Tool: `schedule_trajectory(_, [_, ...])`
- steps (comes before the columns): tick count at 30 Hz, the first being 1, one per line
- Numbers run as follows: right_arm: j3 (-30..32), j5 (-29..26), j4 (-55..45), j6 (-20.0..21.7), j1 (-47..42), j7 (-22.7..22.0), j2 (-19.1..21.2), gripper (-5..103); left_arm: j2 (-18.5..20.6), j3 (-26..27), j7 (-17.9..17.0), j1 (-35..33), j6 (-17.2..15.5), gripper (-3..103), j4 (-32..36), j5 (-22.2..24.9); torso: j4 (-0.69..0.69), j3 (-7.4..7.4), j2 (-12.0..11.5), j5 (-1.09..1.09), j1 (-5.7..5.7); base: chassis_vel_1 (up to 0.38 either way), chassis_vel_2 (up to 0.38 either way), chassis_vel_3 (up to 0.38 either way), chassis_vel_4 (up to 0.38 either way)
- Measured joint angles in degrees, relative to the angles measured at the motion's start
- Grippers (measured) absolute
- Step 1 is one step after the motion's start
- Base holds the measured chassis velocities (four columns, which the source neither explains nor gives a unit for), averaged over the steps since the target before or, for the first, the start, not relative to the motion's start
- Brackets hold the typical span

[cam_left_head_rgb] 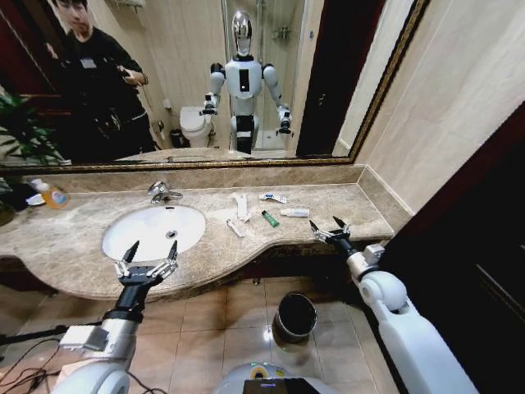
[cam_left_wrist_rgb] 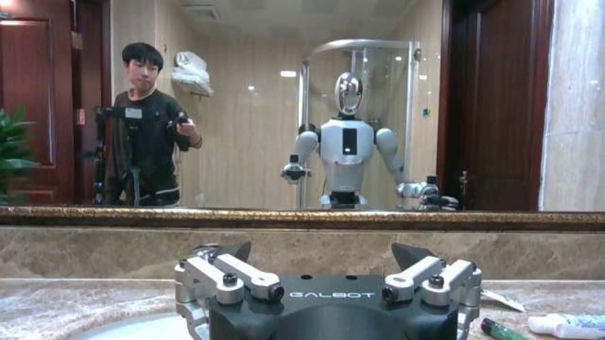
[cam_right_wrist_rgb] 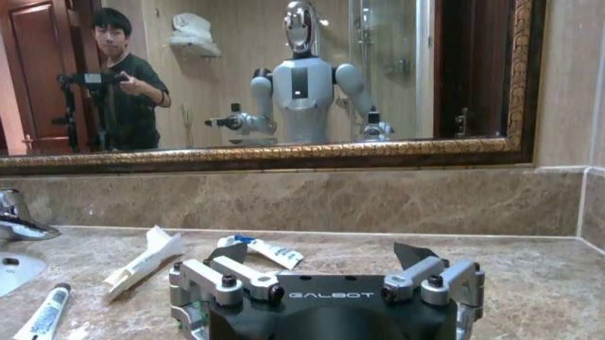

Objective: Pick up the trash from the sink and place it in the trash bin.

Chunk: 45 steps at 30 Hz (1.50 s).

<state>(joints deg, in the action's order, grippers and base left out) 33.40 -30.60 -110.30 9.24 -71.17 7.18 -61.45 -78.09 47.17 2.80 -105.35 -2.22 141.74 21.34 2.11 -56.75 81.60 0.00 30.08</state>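
Left gripper (cam_left_head_rgb: pixel 148 256) wide at the sink (cam_left_head_rgb: pixel 123 246) front edge; right gripper (cam_left_head_rgb: pixel 330 228) wide beside counter edge.

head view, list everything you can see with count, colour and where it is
sink: one, white oval basin, set in the left part of the counter
faucet: one, chrome, behind the basin
counter: one, beige-brown marble, below the mirror
trash: about five small pieces, white tubes and wrappers plus a short green tube, lying on the counter to the right of the basin
soap bottle: one, orange liquid, far left of the counter
trash bin: one, dark with shiny rim, on the tiled floor below the counter
mirror: one, gold-framed, on the wall
left hand: open, over the counter's front edge by the basin
right hand: open, over the counter's right end
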Motion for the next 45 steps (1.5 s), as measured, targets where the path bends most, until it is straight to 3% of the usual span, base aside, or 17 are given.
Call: schedule_trajectory(45, [-4.2,2.5,8.7,0.7,9.6,3.3,-1.5,100,0.0,0.0,0.0,0.0,0.0,100,0.0,0.0,0.00,0.00,0.0,-0.01,0.00,0.000,0.000,0.000,0.000])
